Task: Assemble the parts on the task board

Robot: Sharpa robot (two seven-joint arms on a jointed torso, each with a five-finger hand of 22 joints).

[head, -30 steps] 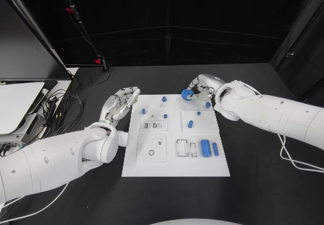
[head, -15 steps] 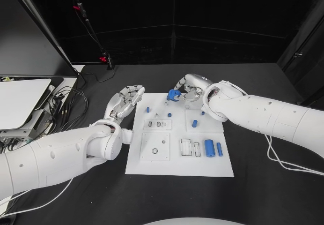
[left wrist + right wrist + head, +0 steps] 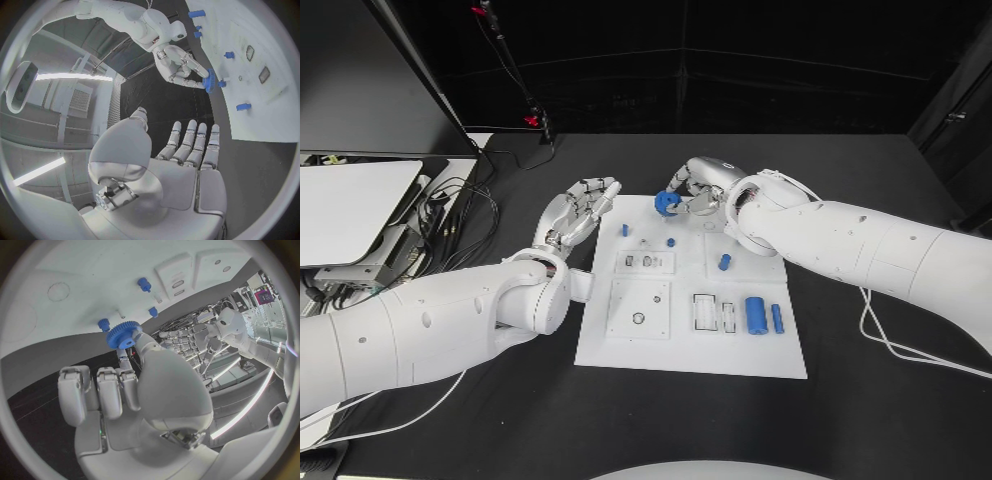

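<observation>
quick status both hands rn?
Left hand: open, fingers straight, holding nothing, beside the task board.
Right hand: holding a blue gear at its fingertips, over the board's far end.

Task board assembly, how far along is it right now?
Early. Several blue pegs already stand in the task board. The right hand holds a blue gear above the board's far edge, not yet seated. The left hand holds nothing. A blue cylinder lies unplaced.

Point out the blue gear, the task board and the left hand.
blue gear [image 3: 124,335], right wrist view, toothed face.
task board [image 3: 689,355], head view, bare near edge.
left hand [image 3: 583,207], head view, middle of the fingers.
</observation>
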